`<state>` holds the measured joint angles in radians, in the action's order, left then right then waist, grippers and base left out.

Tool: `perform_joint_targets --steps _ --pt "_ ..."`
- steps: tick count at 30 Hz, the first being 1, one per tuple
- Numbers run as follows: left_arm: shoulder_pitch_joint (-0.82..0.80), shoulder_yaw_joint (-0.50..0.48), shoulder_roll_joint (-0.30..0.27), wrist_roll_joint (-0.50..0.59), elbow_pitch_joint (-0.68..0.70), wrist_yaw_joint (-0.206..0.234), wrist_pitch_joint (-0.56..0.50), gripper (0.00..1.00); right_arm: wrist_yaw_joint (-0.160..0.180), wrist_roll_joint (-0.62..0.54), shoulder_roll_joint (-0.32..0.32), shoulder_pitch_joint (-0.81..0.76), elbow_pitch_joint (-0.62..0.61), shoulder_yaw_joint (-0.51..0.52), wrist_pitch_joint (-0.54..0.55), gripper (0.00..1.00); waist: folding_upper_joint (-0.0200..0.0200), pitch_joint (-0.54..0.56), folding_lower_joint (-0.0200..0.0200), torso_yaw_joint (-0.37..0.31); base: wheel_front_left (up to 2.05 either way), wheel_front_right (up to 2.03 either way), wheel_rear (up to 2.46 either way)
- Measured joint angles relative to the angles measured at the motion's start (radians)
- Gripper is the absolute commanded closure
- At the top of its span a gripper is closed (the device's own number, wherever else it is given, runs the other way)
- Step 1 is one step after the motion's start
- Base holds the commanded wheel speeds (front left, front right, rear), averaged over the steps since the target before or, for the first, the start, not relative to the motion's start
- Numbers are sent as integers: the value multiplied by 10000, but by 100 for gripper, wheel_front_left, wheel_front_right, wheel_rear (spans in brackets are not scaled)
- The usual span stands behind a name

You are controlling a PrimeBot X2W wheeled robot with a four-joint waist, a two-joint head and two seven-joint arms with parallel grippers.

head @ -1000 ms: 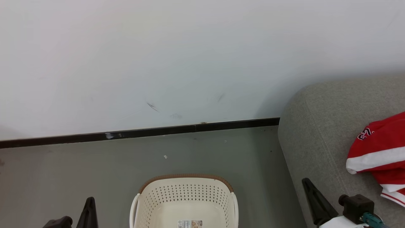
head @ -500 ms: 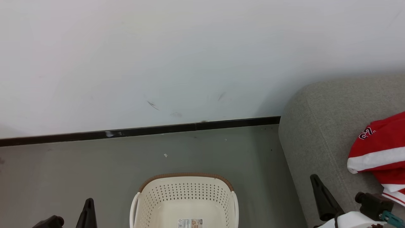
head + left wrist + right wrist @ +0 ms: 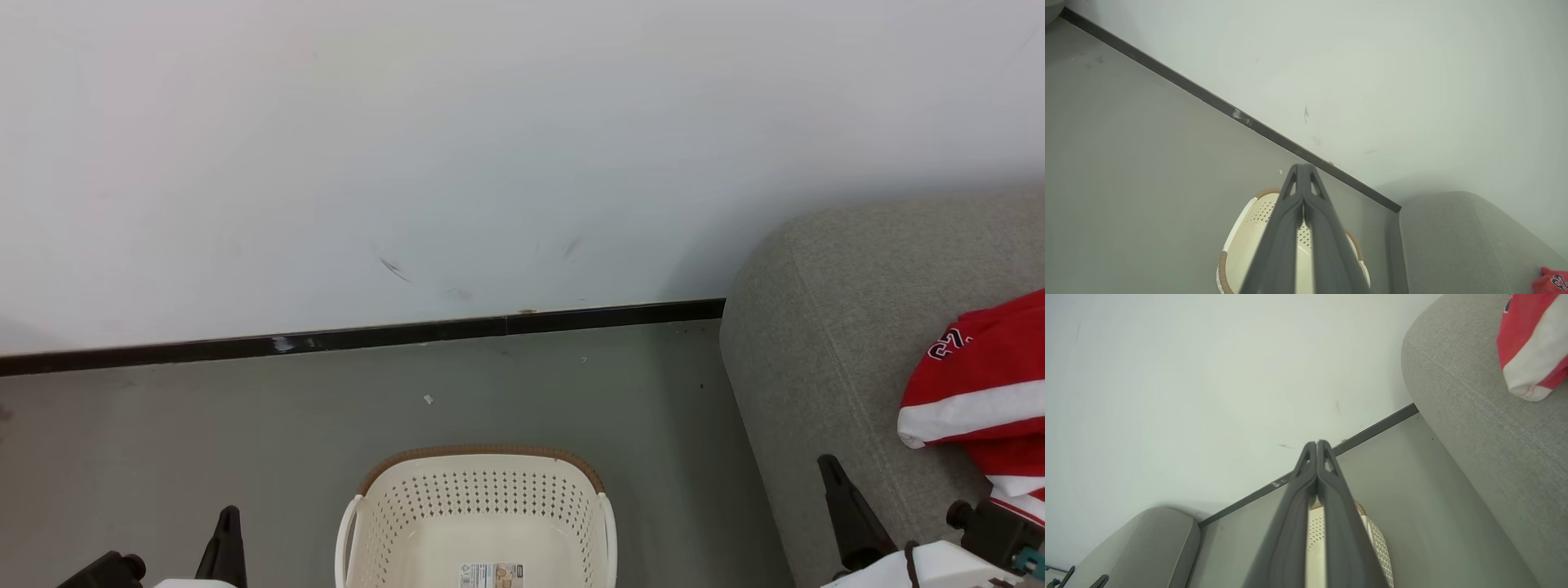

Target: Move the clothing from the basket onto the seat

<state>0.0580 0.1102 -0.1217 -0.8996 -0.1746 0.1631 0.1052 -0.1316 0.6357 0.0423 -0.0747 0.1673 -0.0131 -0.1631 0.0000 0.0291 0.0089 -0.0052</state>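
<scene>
At the near end of the floor, the left gripper [image 3: 229, 531] pointed up from the bottom of the head view. Its two dark fingers were pressed flat together with nothing between them, and in the left wrist view they met at their tips. To the right, seen against the seat's [image 3: 833, 327] near left edge, the right gripper [image 3: 838, 490] was likewise closed and held nothing. Its fingers lay joined only toward their tips in the right wrist view.

Between the two grippers the basket [image 3: 482, 452] sat on the grey floor [image 3: 204, 441], near the seat's left side but not touching it. Its perforated cream walls and brown rim were in sight, and its pale inner bottom bore a printed label [image 3: 490, 574].

The clothing [image 3: 980, 384] lay on top of the seat, well in from the seat's left edge and its rounded far-left corner. It was a red heap with a broad white band, thin red-and-white stripes at its nearer hem and part of a dark number on its upper fold. It touched neither gripper, though the right one was near.

Beyond the basket the floor ran to a dark baseboard [image 3: 408, 333], and above that rose a plain white wall [image 3: 490, 147] with a few faint scuffs. The right wrist view also took in another grey cushion [image 3: 1151, 543] against that wall.
</scene>
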Motion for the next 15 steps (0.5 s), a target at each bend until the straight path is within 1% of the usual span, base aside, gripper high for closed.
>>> perform_joint_targets --steps 6,15 --pt "-100 -171 71 -663 -4 -263 -222 100 2 1022 63 31 69 23 209 100 0 -12 -4 7 0 0 0" --pt "-188 -426 221 -1672 -35 -564 -497 100 8 2541 211 337 236 58 422 100 0 -64 -43 15 0 0 0"
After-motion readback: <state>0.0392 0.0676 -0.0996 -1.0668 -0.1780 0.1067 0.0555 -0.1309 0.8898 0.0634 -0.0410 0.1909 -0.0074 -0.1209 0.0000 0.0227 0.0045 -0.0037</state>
